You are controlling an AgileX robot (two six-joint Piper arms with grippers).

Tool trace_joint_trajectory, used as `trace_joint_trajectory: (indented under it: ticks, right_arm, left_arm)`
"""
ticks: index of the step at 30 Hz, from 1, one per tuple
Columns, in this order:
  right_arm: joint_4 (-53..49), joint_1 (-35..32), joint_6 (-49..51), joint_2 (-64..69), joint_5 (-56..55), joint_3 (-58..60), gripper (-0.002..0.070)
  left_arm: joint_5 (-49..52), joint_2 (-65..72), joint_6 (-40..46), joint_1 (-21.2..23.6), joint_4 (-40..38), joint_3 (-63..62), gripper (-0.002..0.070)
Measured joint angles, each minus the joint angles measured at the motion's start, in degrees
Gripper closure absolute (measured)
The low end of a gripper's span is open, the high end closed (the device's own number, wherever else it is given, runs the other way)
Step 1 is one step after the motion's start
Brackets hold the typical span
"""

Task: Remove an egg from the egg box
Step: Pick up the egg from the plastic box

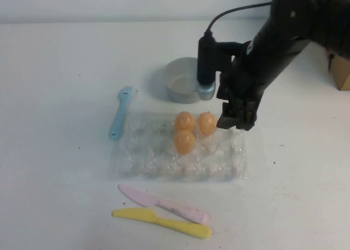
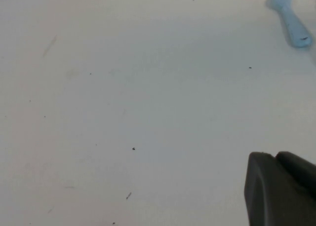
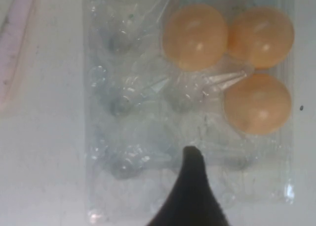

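Note:
The clear plastic egg box (image 1: 158, 160) lies mid-table with three orange-tan eggs in its far cups: one at the back (image 1: 184, 120), one to its right (image 1: 206, 122), one in front (image 1: 185, 141). My right gripper (image 1: 236, 120) hangs over the box's far right corner, just right of the right-hand egg, not touching it; it is open and empty. The right wrist view looks down on the box (image 3: 128, 137), the three eggs (image 3: 195, 35) (image 3: 261, 36) (image 3: 256, 103) and the gripper tip (image 3: 190, 154). My left gripper (image 2: 276, 159) shows only in its wrist view, shut, over bare table.
A round grey bowl (image 1: 183, 81) stands just behind the box. A blue fork (image 1: 120, 112) lies left of the box and also shows in the left wrist view (image 2: 289, 21). A pink knife (image 1: 164, 203) and a yellow knife (image 1: 164, 221) lie in front. A cardboard box (image 1: 342, 69) is at the right edge.

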Motion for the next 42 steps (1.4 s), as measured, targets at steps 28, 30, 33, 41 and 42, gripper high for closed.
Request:
trace_joint_trajectory:
  ticks: [28, 30, 33, 41, 42]
  right_arm:
    - [-4.08, 2.24, -0.32, 16.35, -5.30, -9.15, 0.0183]
    - [-4.08, 2.24, -0.32, 16.74, -5.83, -9.15, 0.0183]
    - [-4.08, 2.24, -0.22, 17.08, -6.34, -9.15, 0.0183]
    - [-5.34, 2.24, 0.87, 17.08, -6.53, -9.15, 0.0323]
    - [-5.46, 2.24, 0.97, 17.08, -6.53, -9.15, 0.0323]
  left_arm:
    - [0.00, 0.00, 0.00, 0.00, 0.13, 0.00, 0.0678]
    - [0.00, 0.00, 0.00, 0.00, 0.13, 0.00, 0.0678]
    - [0.00, 0.00, 0.00, 0.00, 0.13, 0.00, 0.0678]
    - [0.00, 0.00, 0.00, 0.00, 0.13, 0.00, 0.0678]
    - [0.00, 0.00, 0.00, 0.00, 0.13, 0.00, 0.0678]
